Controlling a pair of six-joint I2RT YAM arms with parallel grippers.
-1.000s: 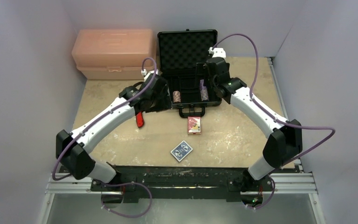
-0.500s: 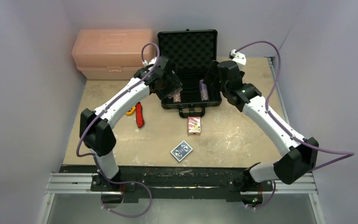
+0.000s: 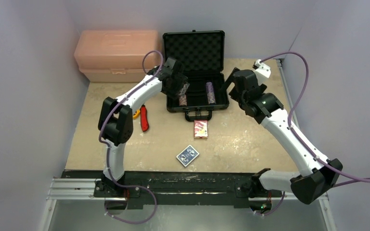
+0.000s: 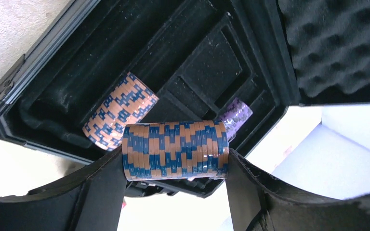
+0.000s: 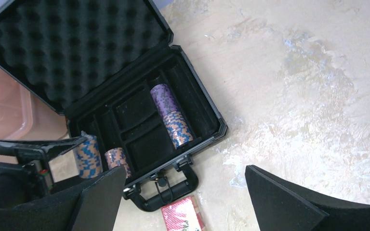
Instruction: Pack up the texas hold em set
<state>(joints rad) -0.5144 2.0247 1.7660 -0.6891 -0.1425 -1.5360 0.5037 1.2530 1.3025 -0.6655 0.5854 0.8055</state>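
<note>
Left wrist view shows the left gripper partly closed on a stack of orange-and-blue chips, clamped end to end between its pads and hanging just above the open black briefcase. Beneath it a matching stack lies in the left chip channel, and a purple stack lies in a channel farther across. In the right wrist view, the right gripper stands fully open and empty over the tabletop beside the case. The red deck lies just in front of the handle, and the blue deck lies nearer the arm bases; both are outside the case. The step in hand looks like loading chips. The next move likely calls for lining the held stack up with the free length of the left channel, lowering it, then letting go
</note>
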